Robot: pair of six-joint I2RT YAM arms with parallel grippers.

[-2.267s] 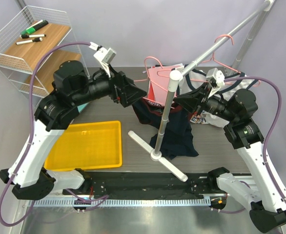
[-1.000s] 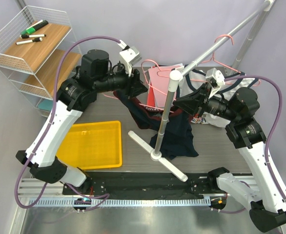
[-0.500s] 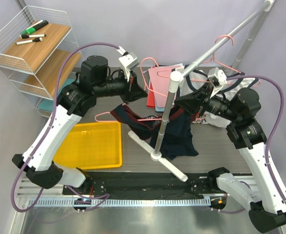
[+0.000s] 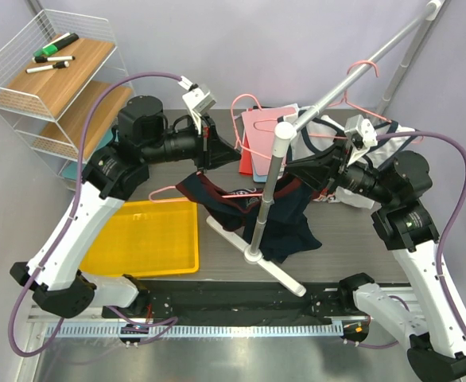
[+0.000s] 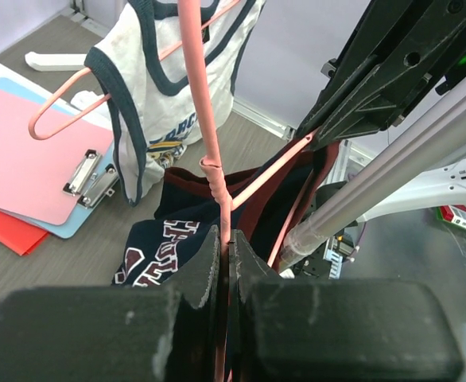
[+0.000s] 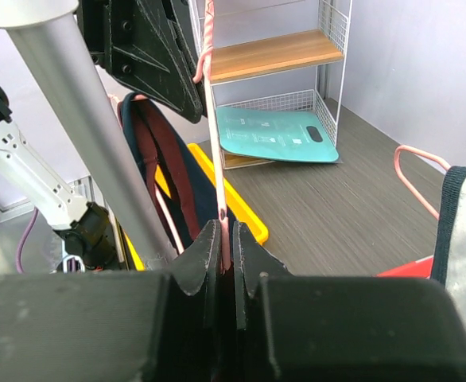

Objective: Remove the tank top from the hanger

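Navy maroon-trimmed tank top (image 4: 293,231), centre frame: likely limp, light; grasp strap. Left gripper (image 5: 225,239), right gripper (image 6: 225,231) clamp pink wire hanger (image 5: 203,119).

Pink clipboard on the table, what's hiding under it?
A light blue board and a red one peek out from under the pink clipboard. Only their edges show; the rest is covered, so anything else beneath stays hidden.

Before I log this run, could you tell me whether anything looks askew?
The navy tank top hangs bunched and lopsided on the pink hanger, its lower part slumped on the table.
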